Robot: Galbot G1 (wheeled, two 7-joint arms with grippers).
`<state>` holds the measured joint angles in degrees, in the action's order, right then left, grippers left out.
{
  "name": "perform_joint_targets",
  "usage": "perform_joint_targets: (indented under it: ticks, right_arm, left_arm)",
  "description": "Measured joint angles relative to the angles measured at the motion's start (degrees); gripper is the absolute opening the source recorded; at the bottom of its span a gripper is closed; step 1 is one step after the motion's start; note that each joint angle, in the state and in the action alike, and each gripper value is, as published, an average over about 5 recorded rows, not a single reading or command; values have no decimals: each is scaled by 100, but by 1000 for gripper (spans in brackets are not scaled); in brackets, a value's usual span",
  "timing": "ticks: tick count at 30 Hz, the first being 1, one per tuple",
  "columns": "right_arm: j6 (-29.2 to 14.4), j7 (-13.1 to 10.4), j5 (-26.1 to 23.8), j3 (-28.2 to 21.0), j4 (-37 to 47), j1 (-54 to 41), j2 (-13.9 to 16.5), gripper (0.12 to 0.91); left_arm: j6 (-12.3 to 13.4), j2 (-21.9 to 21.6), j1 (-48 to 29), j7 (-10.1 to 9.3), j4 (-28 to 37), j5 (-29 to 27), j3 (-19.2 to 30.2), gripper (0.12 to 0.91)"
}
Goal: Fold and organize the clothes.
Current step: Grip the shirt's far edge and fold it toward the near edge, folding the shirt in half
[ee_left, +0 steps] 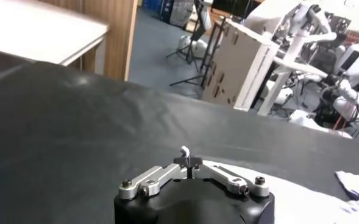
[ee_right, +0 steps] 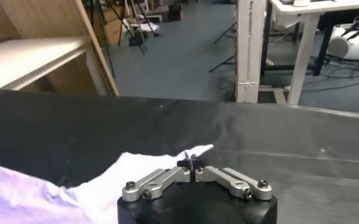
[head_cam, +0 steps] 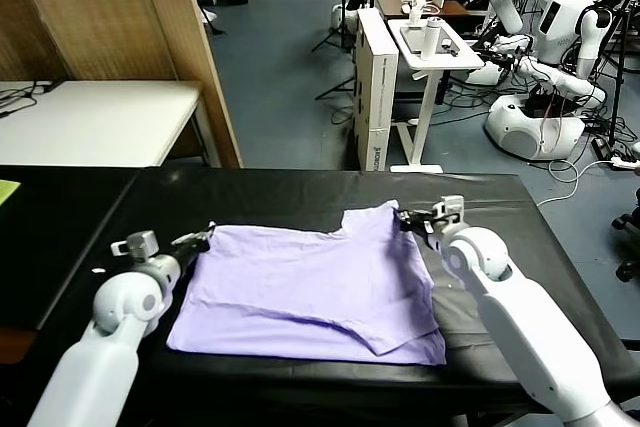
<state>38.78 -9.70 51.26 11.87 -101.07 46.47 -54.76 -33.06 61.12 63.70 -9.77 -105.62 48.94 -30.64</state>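
Note:
The lavender T-shirt (head_cam: 310, 282) lies with its far corners held up, partly folded, on the black table (head_cam: 300, 192), with one layer folded over near its front edge. My left gripper (head_cam: 203, 239) is at the shirt's far left corner, shut, with a small bit of fabric pinched between its tips (ee_left: 188, 161). The shirt shows pale beside it in the left wrist view (ee_left: 307, 204). My right gripper (head_cam: 408, 218) is at the far right corner, shut on the fabric edge (ee_right: 191, 165). The cloth (ee_right: 136, 170) spreads out beside it.
A white table (head_cam: 90, 117) and a wooden panel (head_cam: 190, 47) stand behind the table's left. A tall white box (head_cam: 375, 87), a white stand (head_cam: 430, 47) and other robots (head_cam: 560, 27) stand behind on the right. A yellow-green sheet (head_cam: 8, 190) lies at the far left.

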Motion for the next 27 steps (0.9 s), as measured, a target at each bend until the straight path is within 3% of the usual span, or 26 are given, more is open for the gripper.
perform_joint_targets:
  ticks: [15,27]
  right_arm:
    - [157,-95,161,826,-1689,1595,597,138]
    - [341,-223,-66,1038,-2349,2771,549,138]
  left_arm:
    - [43,-21,686,20,-609,97,-533,149]
    - [182,135,1578,61,-1174,74,-881,149]
